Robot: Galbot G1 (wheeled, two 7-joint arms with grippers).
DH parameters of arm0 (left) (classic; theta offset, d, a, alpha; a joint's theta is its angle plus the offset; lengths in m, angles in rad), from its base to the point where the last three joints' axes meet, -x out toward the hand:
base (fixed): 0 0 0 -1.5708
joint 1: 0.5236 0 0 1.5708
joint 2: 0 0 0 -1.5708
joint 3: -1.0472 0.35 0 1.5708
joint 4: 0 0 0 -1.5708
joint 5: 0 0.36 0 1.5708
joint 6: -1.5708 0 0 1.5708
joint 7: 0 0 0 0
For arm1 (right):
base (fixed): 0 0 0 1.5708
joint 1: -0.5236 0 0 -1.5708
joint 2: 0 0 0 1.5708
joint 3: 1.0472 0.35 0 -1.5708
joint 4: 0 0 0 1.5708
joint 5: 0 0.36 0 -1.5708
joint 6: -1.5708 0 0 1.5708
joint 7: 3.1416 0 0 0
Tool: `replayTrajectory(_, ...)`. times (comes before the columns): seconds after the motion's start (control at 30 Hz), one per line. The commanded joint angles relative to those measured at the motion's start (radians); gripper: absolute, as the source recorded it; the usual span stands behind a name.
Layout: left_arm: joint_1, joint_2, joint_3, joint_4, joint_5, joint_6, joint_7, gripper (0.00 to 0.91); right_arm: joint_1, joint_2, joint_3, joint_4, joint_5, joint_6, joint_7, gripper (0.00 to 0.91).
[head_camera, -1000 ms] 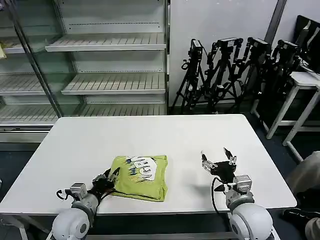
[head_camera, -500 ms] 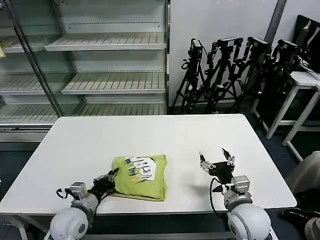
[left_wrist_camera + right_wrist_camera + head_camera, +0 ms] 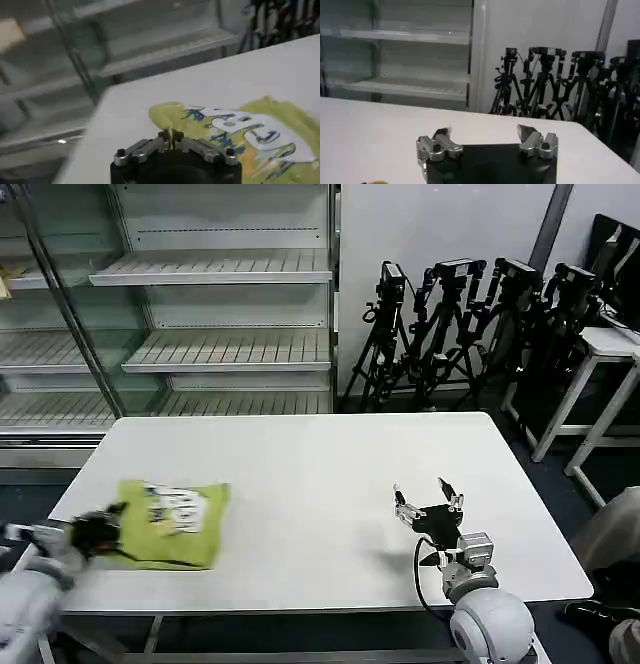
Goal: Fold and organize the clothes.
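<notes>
The folded T-shirt (image 3: 175, 524) lies graphic side up near the left edge of the tabletop (image 3: 320, 474), toward its front left corner. My left gripper (image 3: 100, 530) sits at the shirt's left edge with its fingers pinched together on the fabric. My right gripper (image 3: 428, 506) hovers with fingers spread over the front right part of the tabletop, well apart from the shirt.

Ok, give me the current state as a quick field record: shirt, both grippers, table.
shirt: folded T-shirt, print side up, near table's left front edge
left gripper: at shirt's left edge, jaws shut on the fabric
right gripper: above table's right front, jaws open, holding nothing
table: white table, shirt lying on it with its left edge lifted
</notes>
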Motion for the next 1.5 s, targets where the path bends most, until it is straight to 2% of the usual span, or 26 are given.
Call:
replayTrajectory(0.03,0.086,0.192,-0.248,-0.165,0.010,0.026,0.005,0.000,0.000,0.015,-0.015,-0.001,-0.005,0.013,-0.001,0.907)
replayTrajectory(0.07,0.079,0.146,-0.197,-0.217,0.019,0.026,0.002,0.000,-0.002,0.014,-0.012,0.006,-0.006,0.010,-0.001,0.907)
replayTrajectory(0.1,0.066,0.069,-0.114,-0.291,0.042,0.026,0.003,0.000,-0.005,0.012,-0.008,0.012,-0.005,0.007,0.000,0.907)
replayTrajectory(0.23,0.023,-0.166,0.253,-0.429,0.125,0.023,-0.086,0.000,-0.021,-0.004,0.009,0.023,-0.005,0.002,0.000,0.907)
replayTrajectory(0.37,-0.060,-0.313,0.581,-0.486,0.085,0.010,-0.190,0.000,-0.023,-0.010,0.012,0.020,-0.015,-0.002,0.000,0.907)
replayTrajectory(0.5,-0.124,-0.450,0.745,-0.440,0.070,0.006,-0.241,0.000,-0.017,-0.013,0.016,0.026,-0.023,-0.012,-0.001,0.907)
replayTrajectory(0.6,-0.186,-0.505,0.774,-0.386,0.044,0.011,-0.303,0.010,-0.015,-0.021,0.034,0.033,-0.022,-0.015,-0.002,0.907)
replayTrajectory(0.67,-0.243,-0.522,0.763,-0.338,-0.050,0.024,-0.386,0.010,-0.015,-0.024,0.045,0.038,-0.020,-0.017,-0.003,0.907)
replayTrajectory(0.87,-0.399,-0.537,0.717,-0.247,-0.244,0.023,-0.579,0.010,-0.002,-0.035,0.065,0.036,-0.015,-0.019,-0.005,0.907)
replayTrajectory(1.0,-0.423,-0.557,0.731,-0.222,-0.264,0.017,-0.665,0.010,0.020,-0.036,0.076,0.023,-0.013,-0.020,-0.014,0.907)
replayTrajectory(1.13,-0.468,-0.611,0.726,-0.170,-0.302,0.002,-0.744,0.010,0.053,-0.038,0.079,-0.002,-0.019,-0.021,-0.030,0.907)
replayTrajectory(1.23,-0.477,-0.631,0.730,-0.160,-0.299,0.002,-0.763,0.010,0.082,-0.040,0.074,-0.024,-0.016,-0.043,-0.023,0.907)
replayTrajectory(1.3,-0.472,-0.644,0.723,-0.157,-0.289,0.004,-0.766,0.020,0.088,-0.041,0.064,-0.034,-0.011,-0.007,-0.013,0.907)
replayTrajectory(1.33,-0.467,-0.652,0.718,-0.159,-0.290,0.005,-0.768,0.544,0.092,-0.040,0.064,-0.038,-0.011,-0.013,-0.017,0.907)
replayTrajectory(1.37,-0.465,-0.655,0.715,-0.160,-0.289,0.005,-0.765,0.907,0.092,-0.040,0.064,-0.039,-0.011,-0.014,-0.017,0.907)
replayTrajectory(1.5,-0.473,-0.687,0.712,-0.152,-0.278,-0.032,-0.742,0.907,0.095,-0.037,0.066,-0.052,-0.025,-0.012,-0.023,0.907)
